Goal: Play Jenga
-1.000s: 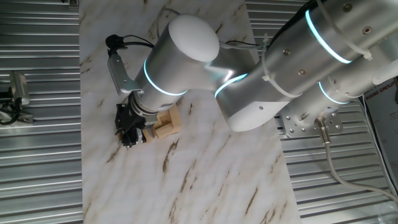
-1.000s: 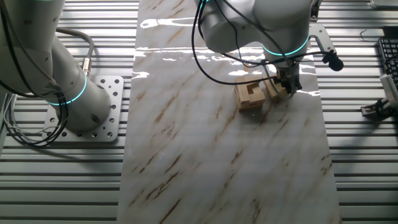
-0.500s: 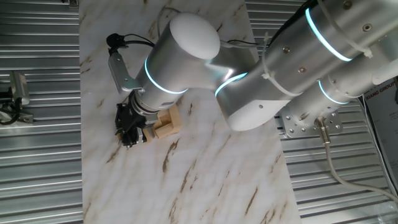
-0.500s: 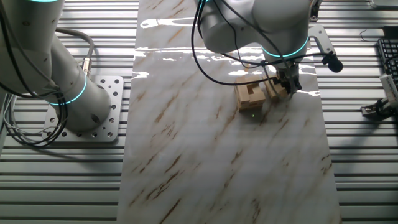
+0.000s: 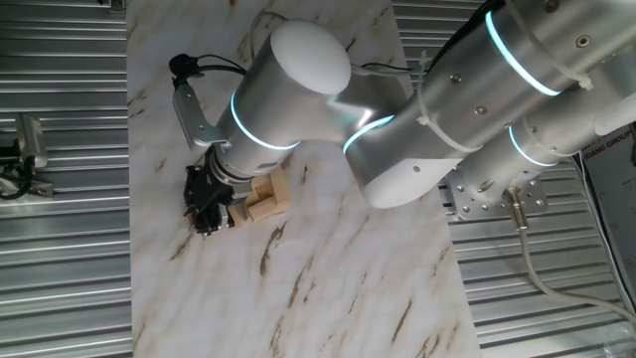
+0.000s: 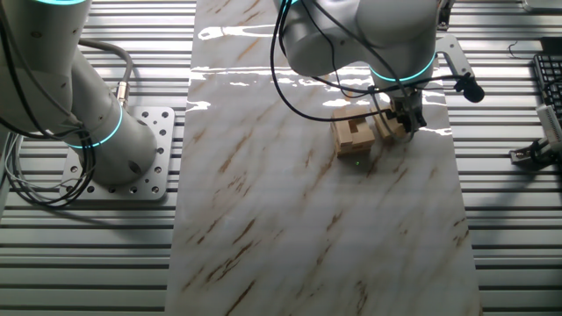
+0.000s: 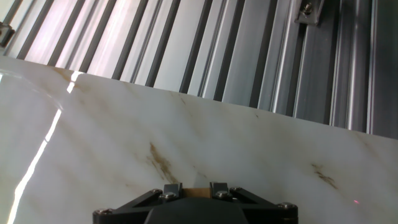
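Change: nothing I can spot has shifted over the last second; the arm, the blocks and the cable all sit where they did.
Meaning for the task: my guess is a pause or a very slow pull on one block, so the turn is mid-way and not finished.
Jenga (image 6: 355,133): a low stack of pale wooden blocks on the marble board (image 6: 290,228), toward its far right part in the other fixed view; it stands upright, with a gap showing in its top.
Gripper (image 5: 211,212): black, low over the board, right up against the side of the stack.
Block at the fingers (image 6: 389,128): a tan piece sits just beside the stack, under the gripper (image 6: 409,117); a sliver of wood shows between the finger mounts in the hand view (image 7: 198,191).
Grip: it looks closed onto that piece, though the fingertips are hidden, so I cannot tell for sure.
Risk: a sideways tug could nudge the stack.
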Robot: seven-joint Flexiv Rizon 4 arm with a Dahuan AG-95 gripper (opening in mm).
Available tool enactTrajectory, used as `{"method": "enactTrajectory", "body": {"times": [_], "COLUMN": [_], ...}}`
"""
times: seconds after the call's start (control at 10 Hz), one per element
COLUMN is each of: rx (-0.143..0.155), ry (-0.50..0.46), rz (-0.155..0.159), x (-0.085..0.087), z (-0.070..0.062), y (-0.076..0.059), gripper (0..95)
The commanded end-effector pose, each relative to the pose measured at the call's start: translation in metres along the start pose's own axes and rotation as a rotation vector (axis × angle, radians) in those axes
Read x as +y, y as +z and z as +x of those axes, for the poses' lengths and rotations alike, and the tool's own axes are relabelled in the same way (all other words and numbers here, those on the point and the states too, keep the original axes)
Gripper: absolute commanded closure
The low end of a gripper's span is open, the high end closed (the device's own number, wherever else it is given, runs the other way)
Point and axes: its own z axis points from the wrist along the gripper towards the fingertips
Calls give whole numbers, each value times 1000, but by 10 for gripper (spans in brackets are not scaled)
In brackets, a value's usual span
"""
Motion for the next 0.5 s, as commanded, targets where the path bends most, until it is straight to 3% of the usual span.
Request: {"method": "enactTrajectory", "body": {"times": [0.1, 0.5], "rx": [1, 1], "ry": [0, -4], "rz": [2, 0], "x": [0, 0], "z": [0, 0], "y": [0, 0], "gripper": [760, 760]}}
